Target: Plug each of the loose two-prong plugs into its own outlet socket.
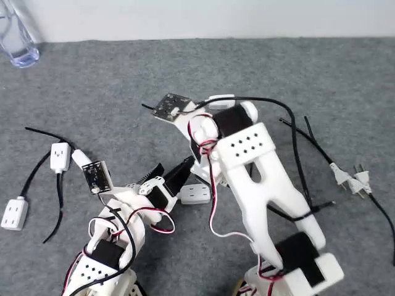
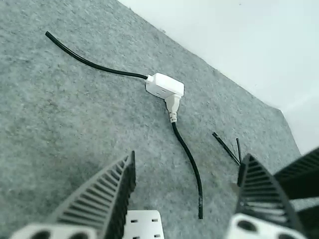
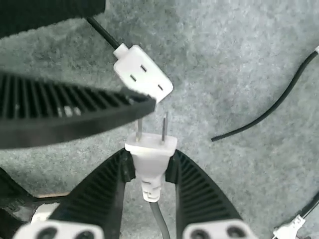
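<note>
**First speaker:** What is held, and by which claw?

**Second speaker:** A white moulded two-prong plug (image 3: 150,152) is clamped in the right claw (image 3: 150,160). It is pinched on the flat sides of its body, just behind the metal prongs. The prongs are aimed at a white rectangular plastic outlet socket (image 3: 142,74) that lies near on the grey felt-covered counter (image 1: 278,74). A gap is seen between the prongs and the slots, so nothing is seated yet.

**First speaker:** And the left claw?

**Second speaker:** The left claw (image 2: 189,158) is spread wide and nothing is held in it. The same socket is seen low between its black ribbed fingers (image 2: 112,186), close to one of them.

**First speaker:** How is the plug expected to handle?

**Second speaker:** It is judged light, hard and smooth. The thin prongs could be bent if pushed in at an angle, and the springy cord may tug the plug sideways. The present hold on the flat sides is judged sound. The socket is also judged light and likely to slide on the felt, so it would best be braced along its long sides.

**First speaker:** What else is laid out?

**Second speaker:** Three more loose white plugs on black cords (image 1: 339,176) are found close together, toward the robot's right. At the back middle, a white socket with a plug already seated (image 1: 60,156) is seen, with spare white socket blocks on the left.
</note>
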You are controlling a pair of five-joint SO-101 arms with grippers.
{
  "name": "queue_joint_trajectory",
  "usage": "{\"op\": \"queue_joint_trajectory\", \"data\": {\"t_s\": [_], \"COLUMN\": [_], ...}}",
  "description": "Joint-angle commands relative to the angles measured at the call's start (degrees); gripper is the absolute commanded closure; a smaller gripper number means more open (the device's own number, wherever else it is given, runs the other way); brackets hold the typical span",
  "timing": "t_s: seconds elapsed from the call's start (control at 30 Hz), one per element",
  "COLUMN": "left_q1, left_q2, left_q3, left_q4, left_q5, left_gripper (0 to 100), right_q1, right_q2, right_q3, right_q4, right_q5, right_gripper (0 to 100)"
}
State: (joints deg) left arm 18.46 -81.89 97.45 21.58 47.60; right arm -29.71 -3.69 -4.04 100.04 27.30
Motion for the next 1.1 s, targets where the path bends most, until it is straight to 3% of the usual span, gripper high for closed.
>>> {"op": "queue_joint_trajectory", "data": {"t_s": [0.0, 0.37, 1.07], "left_q1": [0.1, 0.0, 0.0], "left_q2": [-0.6, -0.5, -0.5], "left_q3": [-0.6, -0.6, -0.6], "left_q4": [0.6, 0.7, 0.7], "left_q5": [0.1, 0.1, 0.1], "left_gripper": [68, 68, 68], "right_q1": [-0.4, -6.3, -6.3], "right_q2": [0.9, 1.0, -8.2], "right_q3": [-5.1, -9.7, -7.2], "right_q4": [1.6, 2.8, 3.0], "right_q5": [-0.7, -3.0, -4.7], "right_gripper": [99.1, 99.1, 99.1]}}
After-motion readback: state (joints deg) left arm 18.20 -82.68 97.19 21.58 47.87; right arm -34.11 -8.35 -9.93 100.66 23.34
